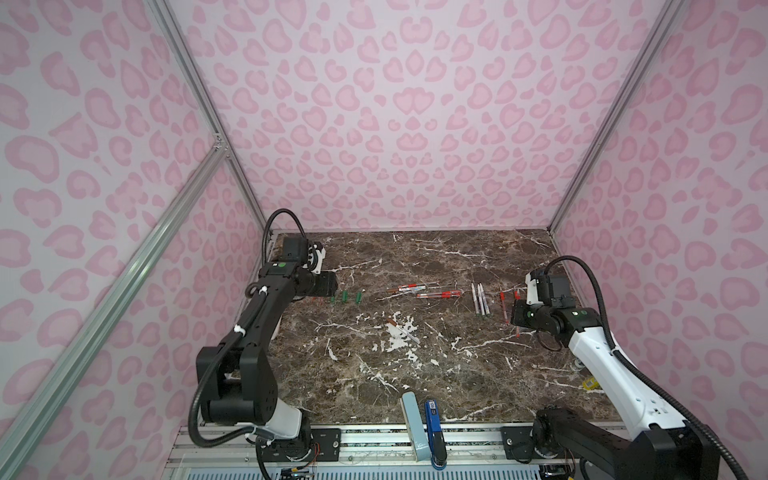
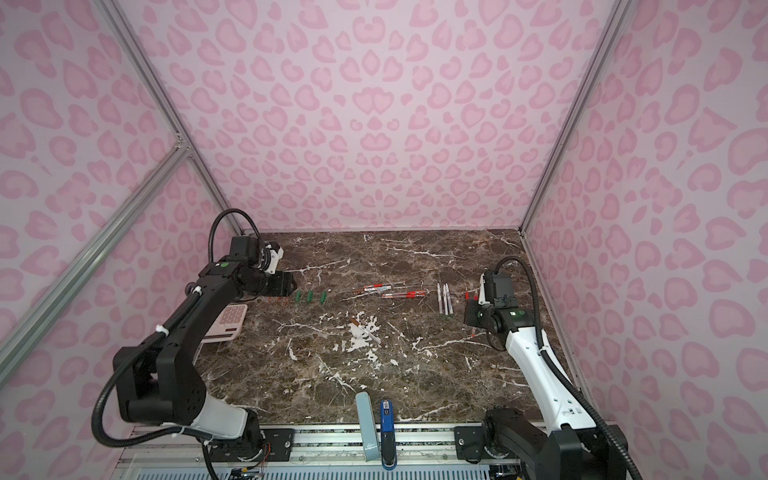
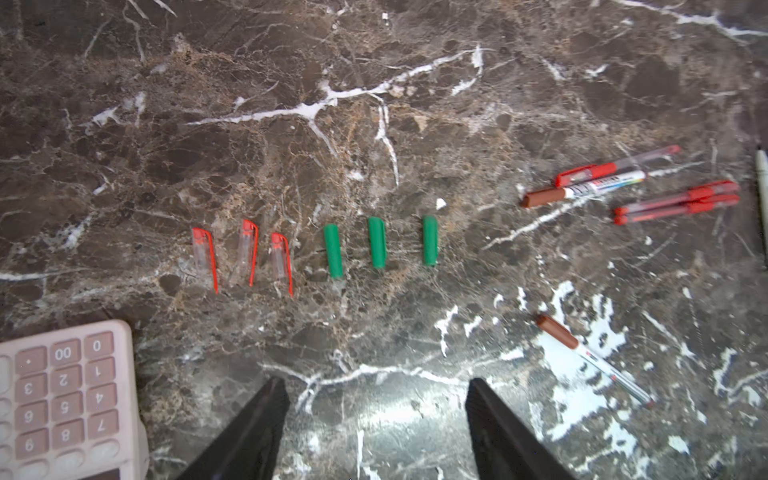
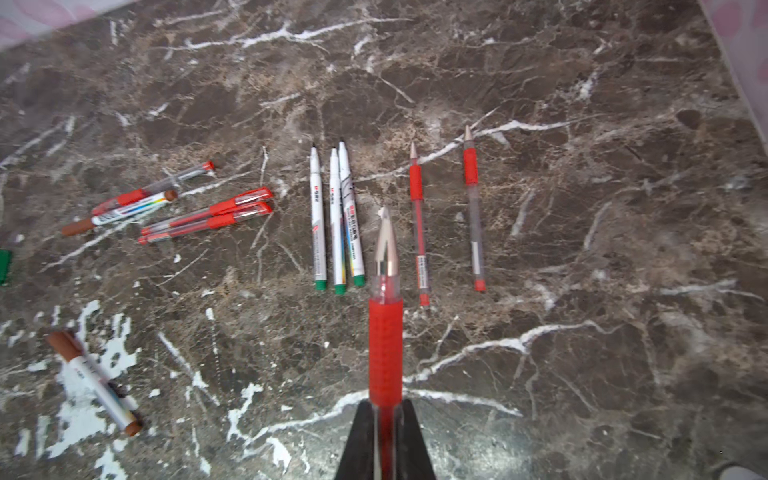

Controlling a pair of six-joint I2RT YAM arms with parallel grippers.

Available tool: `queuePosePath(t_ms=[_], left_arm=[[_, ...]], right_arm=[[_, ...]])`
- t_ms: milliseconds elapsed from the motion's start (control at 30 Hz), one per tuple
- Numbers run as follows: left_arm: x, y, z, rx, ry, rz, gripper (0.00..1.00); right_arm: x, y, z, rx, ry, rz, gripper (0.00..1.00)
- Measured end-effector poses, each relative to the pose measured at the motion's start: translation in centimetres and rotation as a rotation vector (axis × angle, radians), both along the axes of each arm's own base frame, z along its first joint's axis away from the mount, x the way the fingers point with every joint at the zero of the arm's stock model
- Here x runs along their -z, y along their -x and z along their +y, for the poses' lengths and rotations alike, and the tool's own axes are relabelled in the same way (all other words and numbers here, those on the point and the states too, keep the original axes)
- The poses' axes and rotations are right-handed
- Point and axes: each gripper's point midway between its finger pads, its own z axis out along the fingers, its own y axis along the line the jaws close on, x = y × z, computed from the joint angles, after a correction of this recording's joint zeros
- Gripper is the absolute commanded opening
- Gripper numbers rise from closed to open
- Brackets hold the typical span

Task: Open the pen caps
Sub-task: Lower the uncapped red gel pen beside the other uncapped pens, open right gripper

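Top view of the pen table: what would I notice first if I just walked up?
The pink heart-spotted walls jump out first, all around the dark marble table. Near the open left tool lies a neat row of three green caps and three clear red-clipped caps. On the right, the right tool pinches an uncapped red pen.
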Motion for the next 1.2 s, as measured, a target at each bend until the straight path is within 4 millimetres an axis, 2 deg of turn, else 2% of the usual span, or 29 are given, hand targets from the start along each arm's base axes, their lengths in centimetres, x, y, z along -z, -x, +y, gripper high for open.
queuePosePath(t_ms=[100,200,333,567,700,933,1200], left_arm=[[-0.8,2.2,-0.7,0.020,0.041,-0.075,0.89],[-1.6,4.1,-1.2,0.040,0.071,-0.158,0.93],[-2.7,5.4,-1.5,0.062,0.113,-0.255,0.95],[-4.0,5.1,-1.6,0.074,0.150,-0.316,1.00],[-4.2,4.9,-1.4,0.070,0.150,-0.325,1.00],[-4.3,4.7,-1.1,0.058,0.161,-0.329,1.00],[-4.6,4.5,-0.8,0.048,0.173,-0.337,1.00]], right_arm=[[1.2,-1.1,-0.7,-0.001,0.026,0.041,0.00],[2.1,-2.9,-1.8,0.006,0.056,0.080,0.00],[3.6,-5.0,-2.6,0.004,0.070,0.130,0.02],[5.6,-8.6,-3.6,0.002,0.115,0.191,0.03],[7.0,-9.7,-4.0,0.000,0.134,0.224,0.05],[9.9,-10.0,-4.0,-0.009,0.128,0.290,0.06],[11.3,-10.4,-4.2,-0.005,0.126,0.309,0.13]])
